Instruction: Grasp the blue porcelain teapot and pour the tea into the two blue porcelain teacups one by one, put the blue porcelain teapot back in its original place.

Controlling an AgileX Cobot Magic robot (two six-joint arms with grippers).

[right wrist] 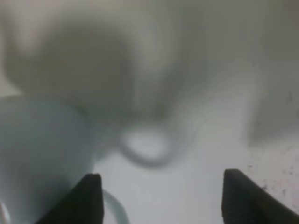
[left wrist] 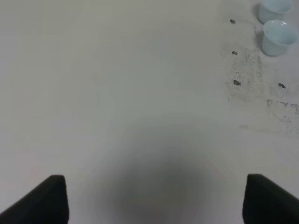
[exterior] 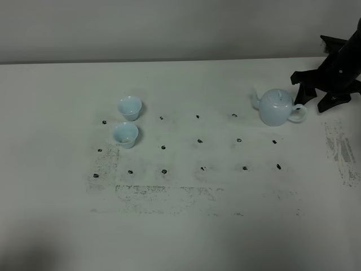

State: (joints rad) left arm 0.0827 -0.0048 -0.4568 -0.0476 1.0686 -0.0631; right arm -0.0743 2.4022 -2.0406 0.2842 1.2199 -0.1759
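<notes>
table: white table [exterior: 180, 243] with small dark marks [exterior: 199, 140] in a grid across the middle. Grey scuffing [exterior: 158, 192] runs toward the near edge, with more by the right edge.
teapot: pale-blue glossy round porcelain teapot [exterior: 275, 108] stands upright on the table in the far-right area, short of the right edge. Its knobbed lid [exterior: 278, 94] is on. The spout [exterior: 256, 100] faces the left edge and the loop handle [exterior: 299, 113] faces the right edge.
cups: two small pale-blue handleless porcelain cups stand upright, left of centre and well apart from the teapot. The far cup [exterior: 129, 107] and near cup [exterior: 125, 135] sit just beside each other with a thin gap, in line from far edge to near edge.
cup contents: cannot tell.
right arm: black arm [exterior: 338, 68] sits over the far-right corner of the table.
right claw: right claw [exterior: 311, 101] has its fingers apart and holds nothing. It is low, on the handle side of the teapot and just beside the handle. Contact can't be told. The right wrist view [right wrist: 163, 198] is badly blurred: the pale-blue body sits close against one finger [right wrist: 88, 198], and bare table shows between the two tips.
left claw: left claw [left wrist: 159, 198] has its fingers spread wide and is empty. It is over bare table with a soft shadow under it. Both cups are well ahead of it.
</notes>
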